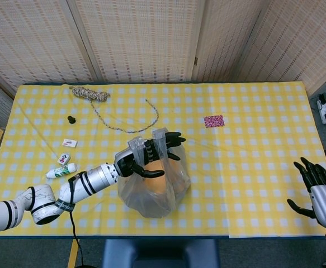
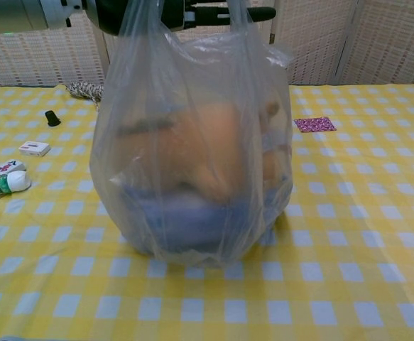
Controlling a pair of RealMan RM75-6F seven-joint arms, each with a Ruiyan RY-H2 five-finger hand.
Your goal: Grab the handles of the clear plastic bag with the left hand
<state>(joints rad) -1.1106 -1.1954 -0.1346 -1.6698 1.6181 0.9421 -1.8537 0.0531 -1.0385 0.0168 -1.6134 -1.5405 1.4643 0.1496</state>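
Observation:
The clear plastic bag (image 1: 154,187) stands near the table's front edge, with an orange thing and a blue thing inside it. In the chest view the bag (image 2: 192,163) fills the middle. My left hand (image 1: 149,153) reaches from the left through both handles (image 1: 161,137). Its fingers (image 1: 171,137) lie straight and stick out past the far handle, and the thumb sticks out on the front side, over the bag. The handles hang over the fingers, which are not closed on them. At the top of the chest view, the left hand (image 2: 157,11) shows above the bag. My right hand (image 1: 315,187) hangs spread at the far right, off the table, holding nothing.
A braided rope (image 1: 104,103) lies at the back left. Near it sits a small black piece (image 1: 71,119). Two white tiles (image 1: 69,143) and a white-green tube (image 1: 61,171) lie left of my forearm. A pink card (image 1: 213,120) lies right of centre.

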